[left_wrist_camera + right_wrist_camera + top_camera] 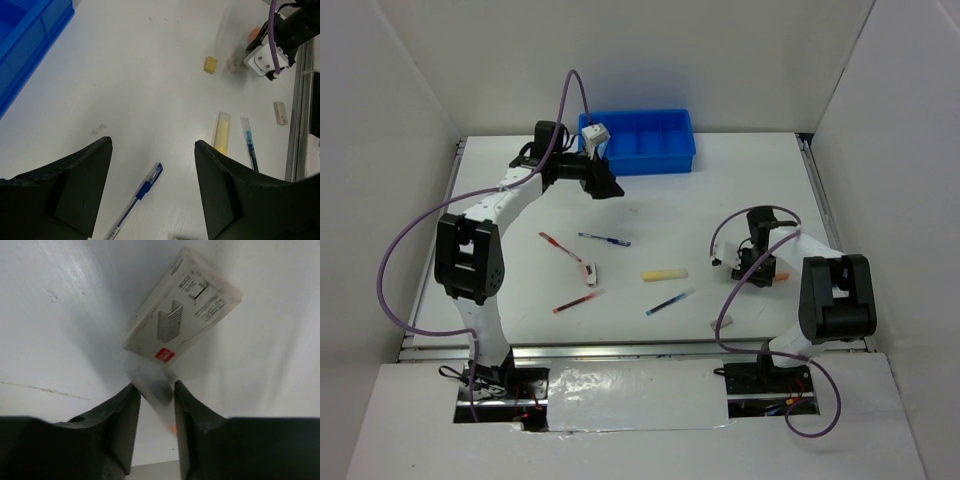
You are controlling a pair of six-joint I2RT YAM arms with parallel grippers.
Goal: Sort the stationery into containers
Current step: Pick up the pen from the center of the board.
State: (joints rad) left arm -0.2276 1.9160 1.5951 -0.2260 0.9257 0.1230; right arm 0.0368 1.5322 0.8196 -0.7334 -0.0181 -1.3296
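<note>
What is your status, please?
Left gripper open, empty, near blue plastic compartment tray. Right gripper closing on orange-tipped marker. White labelled eraser lies just ahead.

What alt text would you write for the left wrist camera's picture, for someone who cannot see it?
The left gripper stands open above a blue pen on a white table. Beyond lie a pale yellow bar, a second blue pen, a yellow eraser and a beige eraser, with a blue tray at upper left.
</note>
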